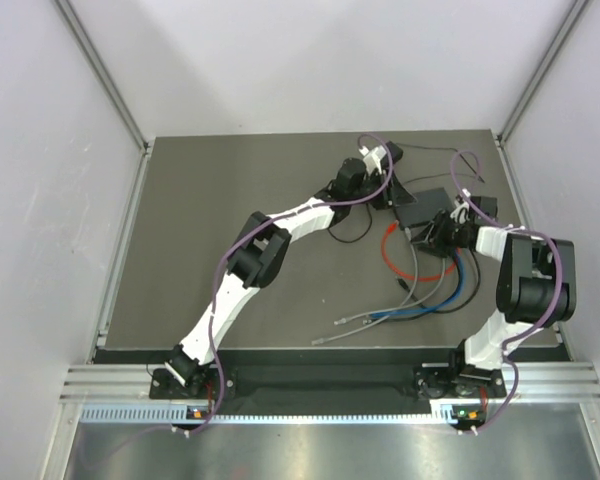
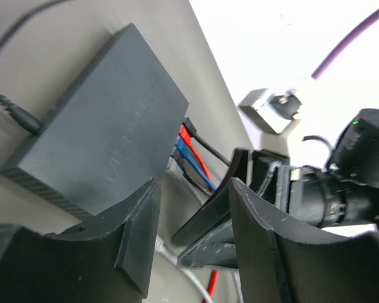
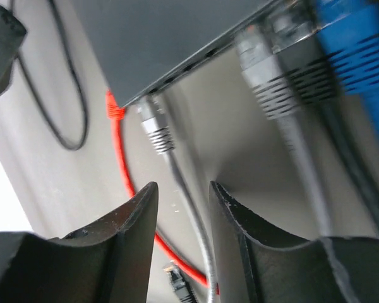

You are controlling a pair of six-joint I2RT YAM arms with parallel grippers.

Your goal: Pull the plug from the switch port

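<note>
Right gripper [image 3: 182, 189] is open, fingers either side of the thin grey cable [image 3: 188, 211], just below its grey plug [image 3: 153, 123], no clamp on it. The grey plug sits in the end port of the switch [image 3: 177, 38], with a blue plug [image 3: 350, 44] further along the row and a red cable [image 3: 120, 158] looping behind. Left gripper [image 2: 193, 186] is open too, holding nothing, close to a switch edge. The switch lies flat on the table [image 1: 230, 200], far right, between both grippers.

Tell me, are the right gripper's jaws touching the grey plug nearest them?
Apart. The right wrist view shows the grey plug beyond the right gripper, its jaws open, bare table between plug and tips.
</note>
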